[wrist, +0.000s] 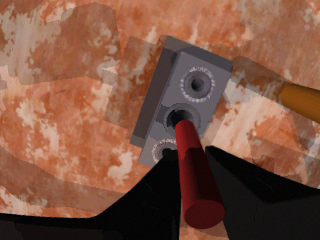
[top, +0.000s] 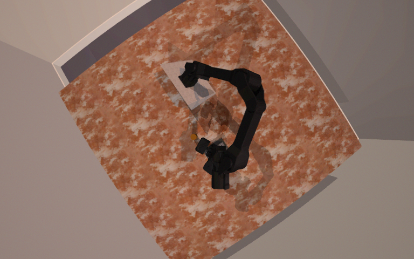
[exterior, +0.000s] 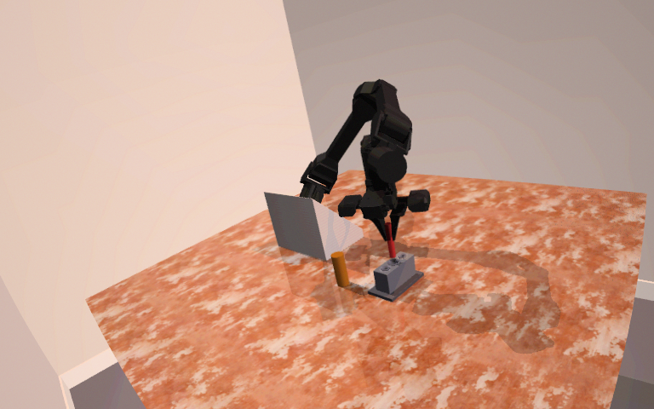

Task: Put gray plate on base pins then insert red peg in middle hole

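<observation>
The gray plate point(exterior: 385, 282) point(wrist: 186, 62) is a thick block that lies flat on the darker base point(exterior: 381, 294) point(wrist: 154, 100). Three holes run along its top, and the outer two have pale rings around them. My gripper point(exterior: 390, 237) point(wrist: 191, 156) is shut on the red peg point(exterior: 392, 249) point(wrist: 194, 172), above the plate. The peg leans slightly in the exterior view, and its lower end is at the mouth of the middle hole. Whether the tip is inside the hole is not clear. In the top view the arm hides the peg and most of the block.
An orange cylinder point(top: 193, 136) point(exterior: 341, 269) point(wrist: 302, 100) stands upright close to the base. A large pale wedge-shaped block point(top: 183, 91) point(exterior: 295, 225) is the arm's mount, farther back. The patterned table top point(top: 132, 154) point(exterior: 249, 324) carries everything.
</observation>
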